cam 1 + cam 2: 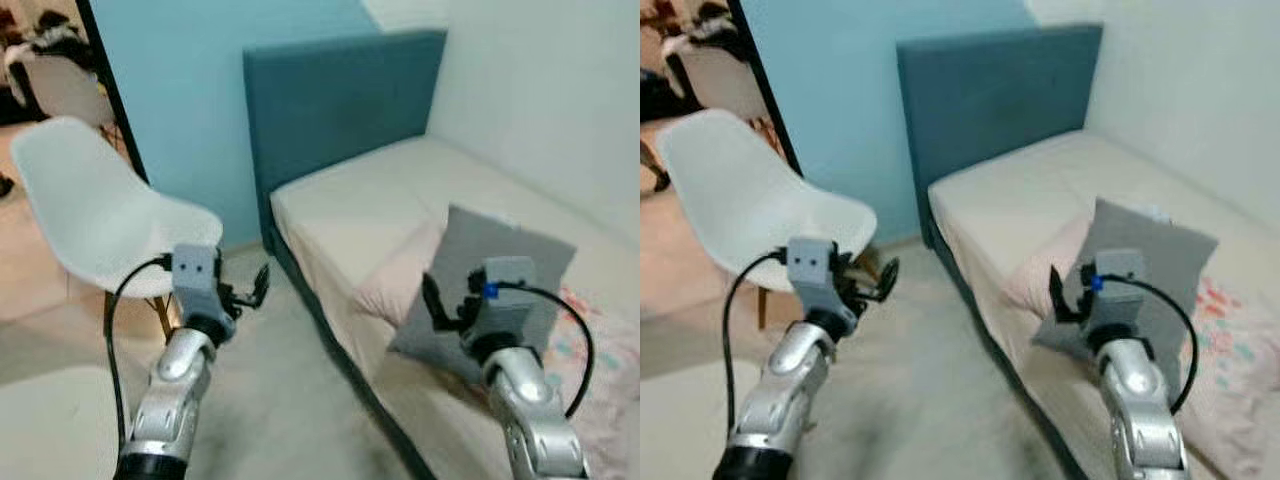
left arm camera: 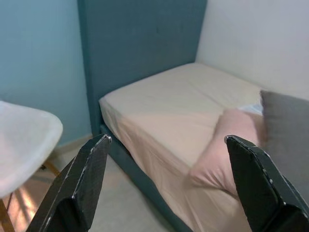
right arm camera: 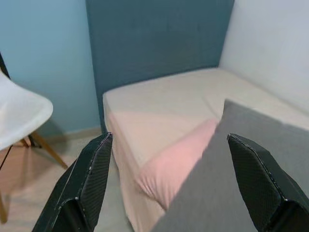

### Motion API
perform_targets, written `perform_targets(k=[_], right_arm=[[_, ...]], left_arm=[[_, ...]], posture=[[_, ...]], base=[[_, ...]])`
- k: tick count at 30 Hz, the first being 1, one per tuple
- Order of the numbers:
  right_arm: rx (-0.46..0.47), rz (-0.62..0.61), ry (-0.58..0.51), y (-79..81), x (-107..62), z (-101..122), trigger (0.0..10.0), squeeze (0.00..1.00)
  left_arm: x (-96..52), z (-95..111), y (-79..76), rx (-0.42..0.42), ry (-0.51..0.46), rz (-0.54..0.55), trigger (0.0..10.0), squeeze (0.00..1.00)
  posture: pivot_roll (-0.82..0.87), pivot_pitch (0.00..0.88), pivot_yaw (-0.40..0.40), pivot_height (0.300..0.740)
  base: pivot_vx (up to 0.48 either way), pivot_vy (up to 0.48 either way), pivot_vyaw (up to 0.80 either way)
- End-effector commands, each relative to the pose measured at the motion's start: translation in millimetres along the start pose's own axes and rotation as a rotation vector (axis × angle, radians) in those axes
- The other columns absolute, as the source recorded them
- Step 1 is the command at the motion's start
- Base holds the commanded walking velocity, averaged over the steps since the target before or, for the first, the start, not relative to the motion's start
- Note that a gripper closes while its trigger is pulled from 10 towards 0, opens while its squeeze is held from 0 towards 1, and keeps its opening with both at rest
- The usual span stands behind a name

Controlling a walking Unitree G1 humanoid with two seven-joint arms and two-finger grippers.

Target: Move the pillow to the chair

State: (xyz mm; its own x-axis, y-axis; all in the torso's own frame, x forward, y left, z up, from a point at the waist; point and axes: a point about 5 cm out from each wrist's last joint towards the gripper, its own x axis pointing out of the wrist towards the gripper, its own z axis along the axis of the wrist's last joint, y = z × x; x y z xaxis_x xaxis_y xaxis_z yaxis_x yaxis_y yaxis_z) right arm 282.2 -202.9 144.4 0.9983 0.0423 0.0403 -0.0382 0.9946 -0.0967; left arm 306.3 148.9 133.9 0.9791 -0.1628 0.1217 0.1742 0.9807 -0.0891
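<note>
A grey square pillow (image 1: 500, 262) leans upright on the bed (image 1: 370, 195), propped against a pink pillow (image 1: 398, 278) near the bed's edge. My right gripper (image 1: 438, 305) hovers open just in front of the grey pillow's near side, nothing between its fingers. The right wrist view has the grey pillow (image 3: 251, 159) and the pink pillow (image 3: 176, 162) close ahead. A white shell chair (image 1: 95, 210) on wooden legs stands to the left on the floor. My left gripper (image 1: 250, 290) is raised and open beside the chair's seat, holding nothing.
A tall teal headboard (image 1: 340, 90) backs the bed against a blue wall. A patterned pillow (image 1: 612, 345) lies on the bed at the right. Bare floor (image 1: 280, 400) runs between chair and bed. A dark door frame (image 1: 110, 85) stands behind the chair.
</note>
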Motion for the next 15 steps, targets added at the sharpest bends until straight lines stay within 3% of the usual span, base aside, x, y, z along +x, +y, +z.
perform_targets(k=[1,15], right_arm=[[-0.001,0.024,0.035,5.7,-0.2,-5.3,10.0,0.00],[0.003,0.025,0.052,4.7,0.7,-6.3,10.0,0.00]], left_arm=[[-1.4,-2.0,4.8,-0.003,0.009,0.014,10.0,0.00],[-0.4,-1.3,4.1,-0.008,0.007,0.012,10.0,0.00]], posture=[[-0.07,0.000,-0.024,0.740],[-0.08,0.000,-0.027,0.740]], base=[[0.289,0.000,0.00],[0.293,0.000,-0.79]])
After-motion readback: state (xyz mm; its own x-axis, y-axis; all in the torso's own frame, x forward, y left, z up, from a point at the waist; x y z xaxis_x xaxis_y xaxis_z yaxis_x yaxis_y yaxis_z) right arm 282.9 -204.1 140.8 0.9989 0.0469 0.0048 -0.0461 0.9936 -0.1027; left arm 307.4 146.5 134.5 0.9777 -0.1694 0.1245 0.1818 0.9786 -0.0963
